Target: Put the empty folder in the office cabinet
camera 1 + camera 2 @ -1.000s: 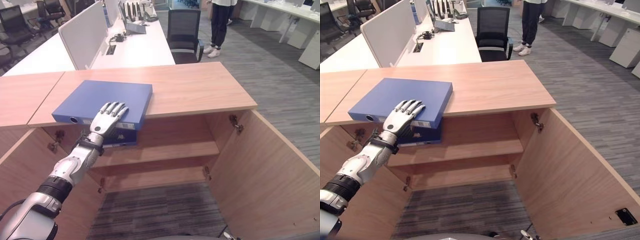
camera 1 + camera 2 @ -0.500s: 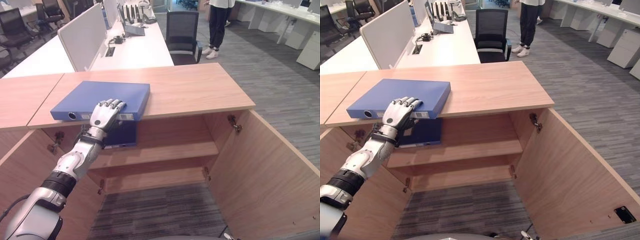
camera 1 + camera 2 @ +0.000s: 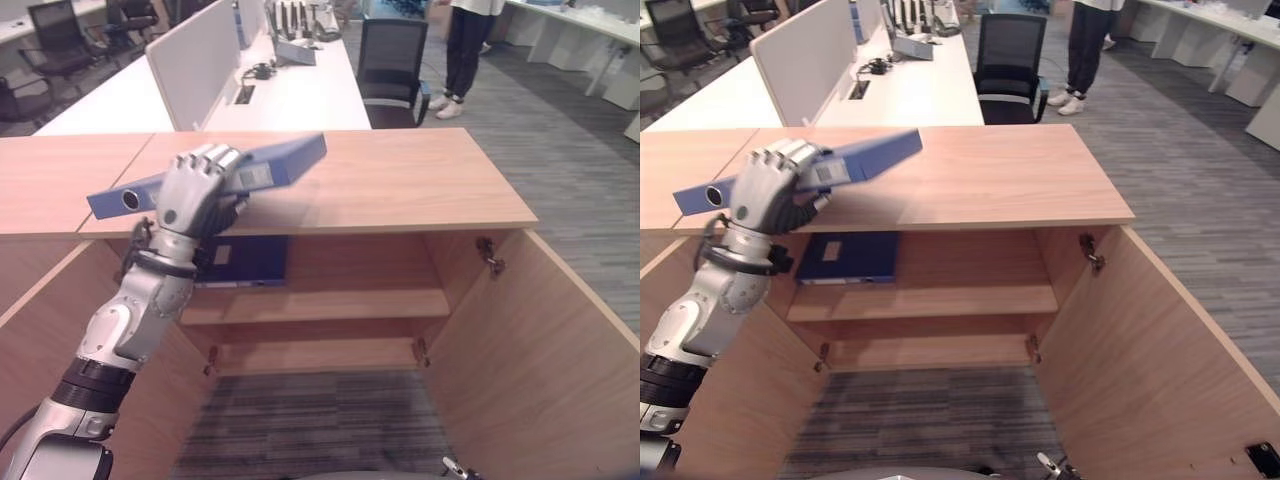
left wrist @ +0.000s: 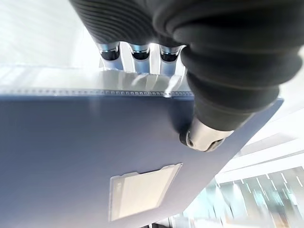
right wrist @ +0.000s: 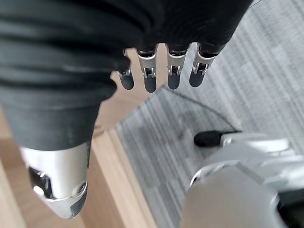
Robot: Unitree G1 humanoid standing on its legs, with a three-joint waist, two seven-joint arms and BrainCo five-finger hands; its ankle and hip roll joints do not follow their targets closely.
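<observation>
Fingers [image 3: 205, 160] of the left hand [image 3: 190, 195] were curled round the blue folder [image 3: 285, 165], which was tilted clear above the cabinet top [image 3: 420, 180]; a second blue folder [image 3: 245, 260] lay on the upper shelf [image 3: 330, 303] inside. The right hand [image 5: 71, 190] hung with relaxed fingers, holding nothing.

The office cabinet [image 3: 330, 180] stands open toward the robot, both doors swung wide: the right door [image 3: 540, 340] juts out along the right side and the left door [image 3: 50, 340] along the left, leaving a broad gap between them. On the upper shelf [image 3: 340, 303] a second blue folder [image 3: 245, 260] lies flat at the left end; the rest of that shelf, to the right, is bare. The compartment below the shelf is open too. The left hand [image 3: 195, 190], fingers and thumb clamped on the blue folder [image 3: 270, 165], carries it tilted above the cabinet's wooden top surface, over its left part.
</observation>
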